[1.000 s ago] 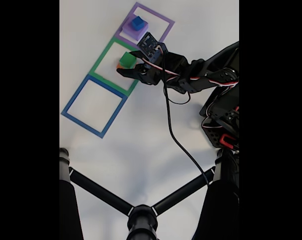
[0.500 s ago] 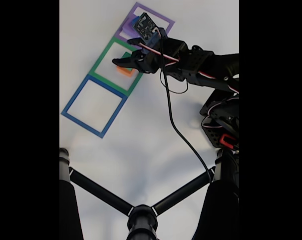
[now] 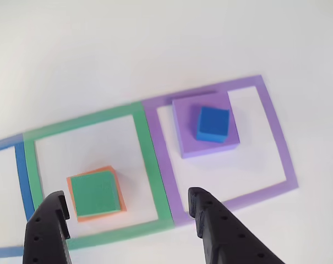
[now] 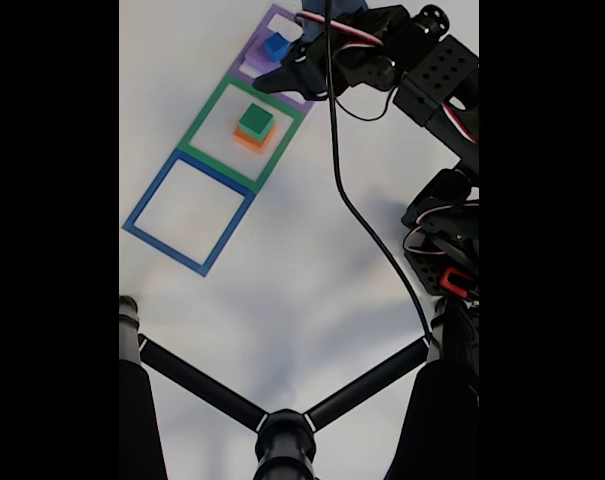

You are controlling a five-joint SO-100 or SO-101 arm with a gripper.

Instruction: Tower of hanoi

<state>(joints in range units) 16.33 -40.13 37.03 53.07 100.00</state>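
The green block (image 3: 94, 193) sits on the orange block (image 3: 72, 190) inside the green frame (image 3: 149, 159); in the fixed view the green block (image 4: 255, 120) tops the orange block (image 4: 248, 141). The blue cube (image 3: 213, 124) rests on the flat purple block (image 3: 187, 140) inside the purple frame (image 3: 276, 137), also seen as the blue cube (image 4: 275, 47) on the purple block (image 4: 259, 52). My gripper (image 3: 127, 197) is open and holds nothing, its fingers (image 3: 210, 225) straddling the border between the two frames. In the fixed view my gripper (image 4: 287, 60) hovers by the purple frame.
A blue frame (image 4: 149, 190) lies next to the green frame (image 4: 203, 113), with nothing inside it. Black tripod legs (image 4: 282, 420) cross the bottom of the fixed view. A black cable (image 4: 352, 220) runs down to the arm's base (image 4: 447, 250) at the right.
The gripper let go of the green block on top of the orange block, opened, and moved up toward the purple frame.
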